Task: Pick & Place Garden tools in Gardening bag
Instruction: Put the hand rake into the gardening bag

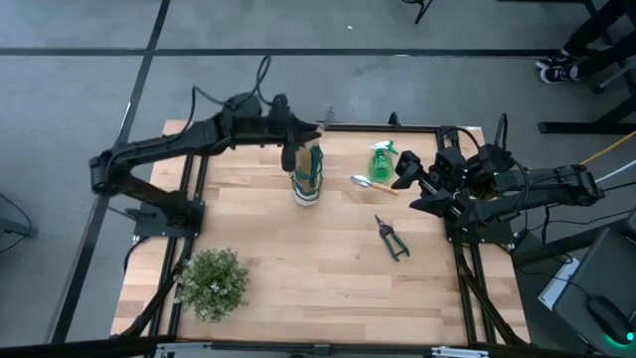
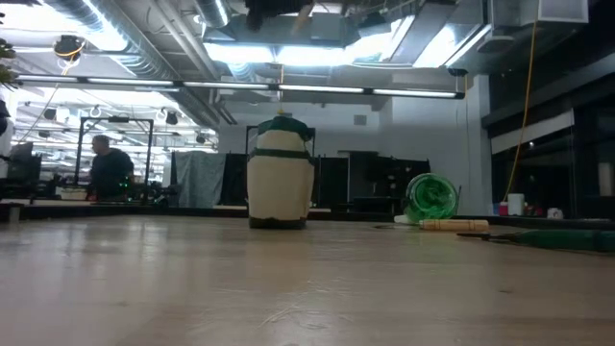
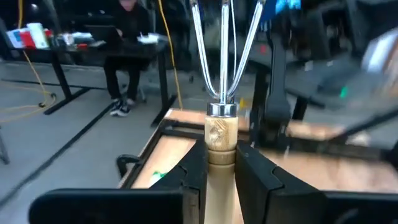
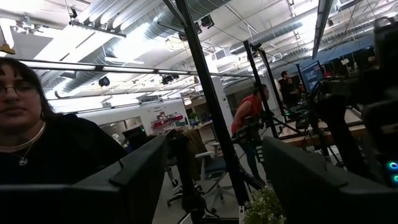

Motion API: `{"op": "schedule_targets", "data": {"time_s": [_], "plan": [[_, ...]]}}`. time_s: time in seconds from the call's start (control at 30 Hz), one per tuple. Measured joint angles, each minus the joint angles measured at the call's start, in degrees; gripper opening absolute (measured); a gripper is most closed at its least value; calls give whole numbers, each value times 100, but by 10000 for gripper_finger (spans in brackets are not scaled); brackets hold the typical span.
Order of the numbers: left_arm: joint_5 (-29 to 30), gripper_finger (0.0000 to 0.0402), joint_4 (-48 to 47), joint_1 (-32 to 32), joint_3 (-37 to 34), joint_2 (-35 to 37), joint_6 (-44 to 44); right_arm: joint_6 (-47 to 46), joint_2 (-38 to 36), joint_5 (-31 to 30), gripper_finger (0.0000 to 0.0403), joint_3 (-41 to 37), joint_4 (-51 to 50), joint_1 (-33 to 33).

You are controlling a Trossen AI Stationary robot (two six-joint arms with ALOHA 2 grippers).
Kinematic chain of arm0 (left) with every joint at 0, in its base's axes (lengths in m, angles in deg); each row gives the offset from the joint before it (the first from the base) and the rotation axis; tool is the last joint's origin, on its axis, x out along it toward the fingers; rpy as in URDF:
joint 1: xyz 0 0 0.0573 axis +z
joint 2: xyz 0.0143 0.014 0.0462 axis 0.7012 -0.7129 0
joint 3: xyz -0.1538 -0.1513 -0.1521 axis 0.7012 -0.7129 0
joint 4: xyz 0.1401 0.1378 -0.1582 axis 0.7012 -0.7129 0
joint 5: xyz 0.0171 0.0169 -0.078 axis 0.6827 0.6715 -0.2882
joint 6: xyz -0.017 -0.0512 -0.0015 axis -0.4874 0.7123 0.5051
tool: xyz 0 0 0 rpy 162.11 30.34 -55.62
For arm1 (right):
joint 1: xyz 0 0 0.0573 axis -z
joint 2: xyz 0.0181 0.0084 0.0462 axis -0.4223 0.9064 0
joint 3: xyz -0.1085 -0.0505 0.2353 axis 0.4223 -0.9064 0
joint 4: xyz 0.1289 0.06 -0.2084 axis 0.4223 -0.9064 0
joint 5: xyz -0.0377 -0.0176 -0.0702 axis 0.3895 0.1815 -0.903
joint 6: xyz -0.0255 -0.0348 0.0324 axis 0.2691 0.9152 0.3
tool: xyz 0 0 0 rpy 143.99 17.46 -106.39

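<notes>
The cream gardening bag (image 1: 308,185) with green trim stands upright on the table's far middle; it also shows in the low view (image 2: 280,178). My left gripper (image 1: 301,137) hangs above it, shut on the mini rake (image 3: 221,124). The green spray bottle (image 1: 381,159) lies on the table right of the bag, with the trowel (image 1: 370,182) beside it. The pruning shears (image 1: 391,237) lie nearer the middle. My right gripper (image 1: 402,171) is open and empty beside the spray bottle, and in the right wrist view (image 4: 214,180) it points up into the room. My left gripper pinches the rake's wooden shaft (image 3: 221,146) between its two fingers (image 3: 193,171), just behind the metal collar. The shaft runs along the fingers, and the wire tines (image 3: 224,50) stick out ahead of them. The rake is lifted clear, above the bag.
A bushy potted plant (image 1: 212,282) stands at the near left corner. Dark frame rails (image 1: 467,268) run along the table's edges. Bare wood (image 1: 298,268) lies between plant and shears. A person (image 4: 37,137) shows in the room beyond.
</notes>
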Motion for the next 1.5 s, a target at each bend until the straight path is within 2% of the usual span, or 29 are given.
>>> {"op": "schedule_targets", "data": {"time_s": [0.1, 0.23, 0.33, 0.47, 0.57, 0.83, 1.0, 1.13, 1.3, 1.5], "plan": [[183, 48, 1086, 48, -917, 204, 667, 2, 0, 0, 268, 0, -57, 0], [477, 49, 2029, 46, -1888, 315, 1345, 109, -1, -2, 268, 0, -153, 0], [661, 49, 2427, 3, -2426, 309, 1659, 131, -2, -2, 268, 0, -258, 0], [1380, 49, 2711, -65, -2862, 264, 1887, 137, -2, -6, 268, 0, -556, 0], [1746, 51, 2898, -65, -3036, 258, 1955, 144, -2, -157, 268, 0, -769, 0], [1873, 65, 2952, -117, -3076, 258, 2057, 145, 0, -767, 268, 0, -1054, 4], [2020, 66, 2962, -280, -3076, 192, 2101, 149, 0, -774, 268, 0, -1046, 2], [2372, 67, 3091, -410, -3076, -41, 2057, 195, 0, -774, 268, 0, -1046, 2], [2342, 67, 3496, -419, -3078, -389, 2053, 238, 0, -774, 268, 0, -1046, 2], [2333, 76, 3545, -415, -3078, -399, 1897, 234, 0, -774, 268, 0, -1048, 2]]}}
